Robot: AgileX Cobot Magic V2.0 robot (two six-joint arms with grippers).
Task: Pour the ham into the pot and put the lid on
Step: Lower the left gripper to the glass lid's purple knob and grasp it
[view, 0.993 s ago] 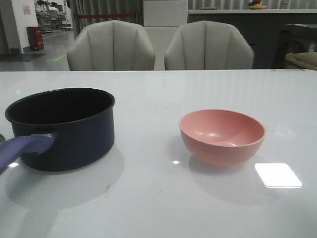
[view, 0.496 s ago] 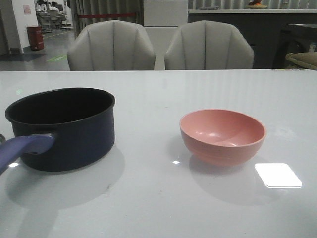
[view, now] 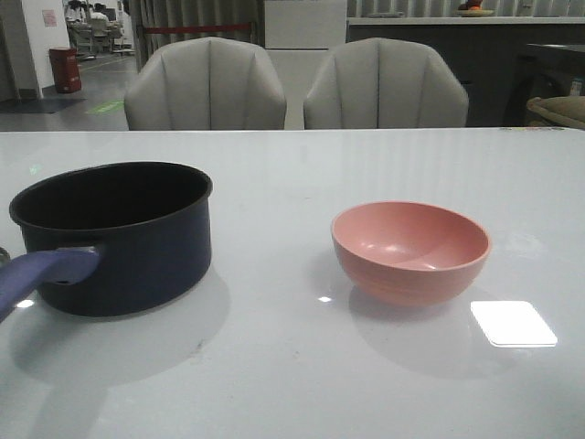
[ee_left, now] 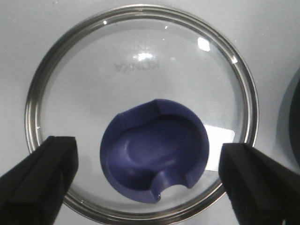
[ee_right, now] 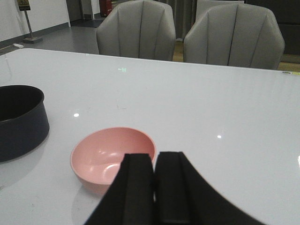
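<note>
The dark navy pot (view: pixel 119 236) stands at the table's left with its purple-blue handle (view: pixel 41 273) toward me; it also shows in the right wrist view (ee_right: pixel 18 122). No ham shows in any view; the pot's inside is dark. The salmon-pink bowl (view: pixel 410 251) stands right of centre and looks empty (ee_right: pixel 112 157). The glass lid (ee_left: pixel 140 61) with its blue knob (ee_left: pixel 154 150) lies flat on the table beside the pot. My left gripper (ee_left: pixel 150 180) is open, its fingers (ee_left: pixel 40 176) wide on either side of the knob, above it. My right gripper (ee_right: pixel 154 187) is shut and empty, in front of the bowl.
Two grey chairs (view: pixel 206 84) stand at the table's far edge. A bright light reflection (view: pixel 513 323) lies on the glossy white table (view: pixel 302 384) right of the bowl. Neither arm shows in the front view.
</note>
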